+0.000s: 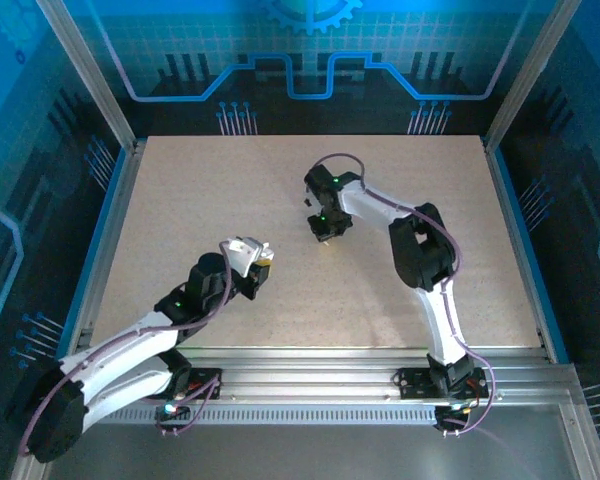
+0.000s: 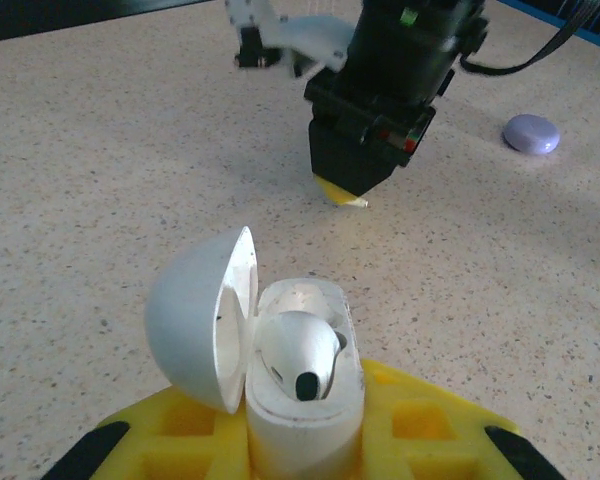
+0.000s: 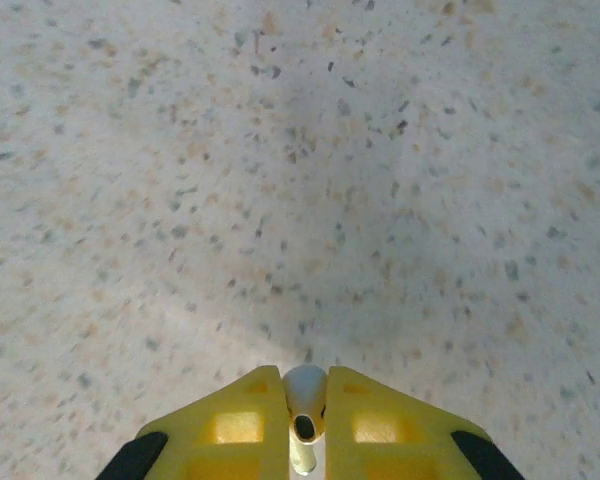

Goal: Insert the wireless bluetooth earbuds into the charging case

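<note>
A: Entry, left gripper [image 2: 305, 445]. State?

B: Yellow fingers [image 2: 430, 430] closed on the charging case [image 2: 280, 410], one pad on each side of the body. Case sits upright between them, held well above the table [image 2: 100, 150].

A: Lid?

B: Lid [image 2: 185, 320] hinged open, swung to the left in the left wrist view, its hollow facing the case body. One white earbud [image 2: 298, 355] lies in the well (dark oval end toward the camera). I cannot tell whether a second well beside it is filled.

A: Right gripper [image 3: 305, 382]?

B: Jaws drawn together to a narrow slot, with a second white earbud [image 3: 304, 415] pinched between the yellow pads. Only its rounded end and a dark opening show; the rest is hidden by the fingers. Speckled table directly below, tips close to the surface.

A: Relative positions?

B: From the top camera the right gripper is near the middle of the table, pointing down; the left gripper is nearer the bases and to the left of it, well apart.

A: Anything else on the table?

B: A small pale lavender rounded piece [image 2: 531, 133] lies beyond the right gripper, apart from it. Too small to tell what it is.
</note>
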Motion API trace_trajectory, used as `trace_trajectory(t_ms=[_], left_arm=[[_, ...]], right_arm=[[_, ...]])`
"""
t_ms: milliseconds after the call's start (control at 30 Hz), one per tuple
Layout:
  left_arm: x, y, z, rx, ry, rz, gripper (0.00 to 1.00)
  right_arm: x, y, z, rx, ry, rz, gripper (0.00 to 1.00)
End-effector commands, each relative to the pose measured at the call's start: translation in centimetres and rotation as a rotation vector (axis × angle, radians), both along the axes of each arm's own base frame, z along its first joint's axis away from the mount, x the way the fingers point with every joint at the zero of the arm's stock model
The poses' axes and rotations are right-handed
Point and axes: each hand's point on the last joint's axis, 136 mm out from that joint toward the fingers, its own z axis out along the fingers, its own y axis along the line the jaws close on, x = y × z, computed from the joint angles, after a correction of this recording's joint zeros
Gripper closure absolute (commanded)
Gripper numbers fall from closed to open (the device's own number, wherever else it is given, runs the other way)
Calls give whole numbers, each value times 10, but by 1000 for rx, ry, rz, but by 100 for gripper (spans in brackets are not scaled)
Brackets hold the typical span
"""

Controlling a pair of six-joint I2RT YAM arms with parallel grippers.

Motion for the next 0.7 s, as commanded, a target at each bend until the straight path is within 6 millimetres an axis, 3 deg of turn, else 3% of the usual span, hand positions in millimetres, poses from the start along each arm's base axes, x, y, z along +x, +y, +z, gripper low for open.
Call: trace_trajectory(t_ms=[0,367,667], left_arm=[[4,-15,6,-89,-16,-33,82],[23,-47,18,-193,-29,-90,83],[27,-79,34,-258,-55,-189,83]], right_arm=[[3,13,49,132,-107,-40,89],[-32,9,122,389,-267,-105,89],[-57,7,173,607,-406,-115,89]])
